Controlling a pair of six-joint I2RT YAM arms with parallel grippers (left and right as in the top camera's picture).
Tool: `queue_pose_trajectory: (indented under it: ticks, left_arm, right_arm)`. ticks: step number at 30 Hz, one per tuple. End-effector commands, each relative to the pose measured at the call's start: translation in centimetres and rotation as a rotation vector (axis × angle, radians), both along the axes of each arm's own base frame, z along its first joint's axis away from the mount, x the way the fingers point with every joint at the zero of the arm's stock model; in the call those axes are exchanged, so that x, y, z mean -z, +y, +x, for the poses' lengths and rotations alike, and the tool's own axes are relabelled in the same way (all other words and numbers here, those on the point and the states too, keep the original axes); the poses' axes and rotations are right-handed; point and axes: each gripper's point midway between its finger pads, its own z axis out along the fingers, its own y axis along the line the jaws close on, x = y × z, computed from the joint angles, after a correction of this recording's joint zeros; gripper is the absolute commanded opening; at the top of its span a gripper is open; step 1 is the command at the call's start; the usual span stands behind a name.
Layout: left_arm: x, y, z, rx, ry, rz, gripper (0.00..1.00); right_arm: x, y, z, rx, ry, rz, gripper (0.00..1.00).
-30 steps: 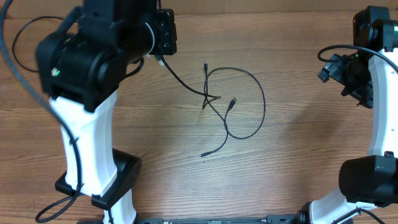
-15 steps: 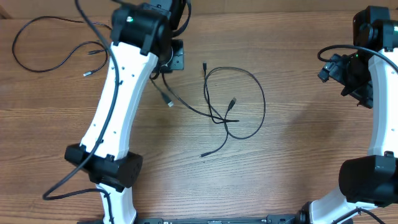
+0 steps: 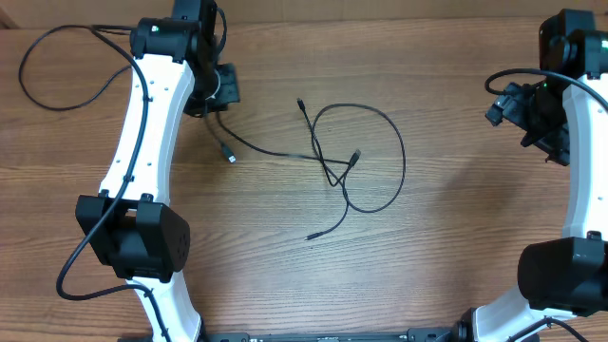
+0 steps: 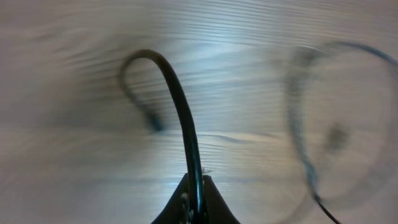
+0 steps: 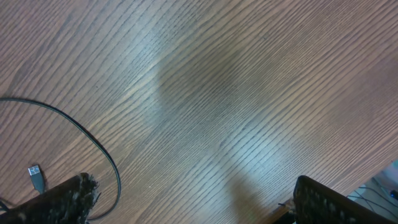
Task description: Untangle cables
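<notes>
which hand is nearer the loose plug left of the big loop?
Left. The left hand is right beside the plug, pinching its cable; the right hand is open, far off beyond the loop.

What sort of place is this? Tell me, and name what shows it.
Probably a robotics lab or test bench. Two white-and-black robot arms, the left arm and the right arm, stand at a wood-grain table, with thin black cables spread on it for handling practice.

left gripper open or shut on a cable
Shut on a cable: the wrist view shows the left gripper pinching it, the cord arcing away.
</notes>
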Motion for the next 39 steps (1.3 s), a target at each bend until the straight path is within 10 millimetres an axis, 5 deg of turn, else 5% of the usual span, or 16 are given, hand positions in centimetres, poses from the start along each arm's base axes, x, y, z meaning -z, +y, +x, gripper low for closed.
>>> queue_pose_trajectory:
  ticks: [1,4,8,10,20,26,31,36,39]
  left_arm:
    - [-1.7,-6.7,-1.1,0.393,-0.061,-0.307,0.06]
    - [-1.4,-6.4,-1.0,0.389,-0.058,-0.271,0.08]
    - [-0.1,-5.3,-1.9,0.316,0.018,-0.219,0.32]
    - [0.3,-5.0,-2.4,0.302,0.047,-0.208,0.57]
    - [0.1,-6.8,-7.4,0.354,0.229,-0.301,1.00]
    - [-0.7,-7.0,-8.9,0.354,0.271,-0.317,1.00]
    - [-3.8,-7.3,-11.0,0.419,0.212,-0.310,1.00]
    - [-7.1,-9.4,-13.9,0.540,0.117,-0.274,1.00]
    - [-6.9,-10.9,-15.3,0.608,0.117,-0.197,1.00]
  right_arm:
    - [-0.4,-0.4,-0.1,-0.003,-0.011,-0.020,1.00]
    - [-0.4,-0.3,-0.1,-0.003,-0.010,-0.020,1.00]
    - [-0.4,-0.4,-0.1,-0.003,-0.011,-0.020,1.00]
    - [-0.4,-0.3,-0.1,-0.003,-0.010,-0.020,1.00]
    - [-0.4,-0.3,-0.1,-0.004,-0.010,-0.020,1.00]
    - [-0.4,-0.3,-0.1,-0.003,-0.011,-0.020,1.00]
    - [-0.4,-0.3,-0.1,-0.003,-0.010,-0.020,1.00]
    - [-0.4,-0.4,0.2,-0.003,-0.023,-0.022,1.00]
    - [-0.5,-0.5,0.7,-0.003,-0.044,-0.025,1.00]
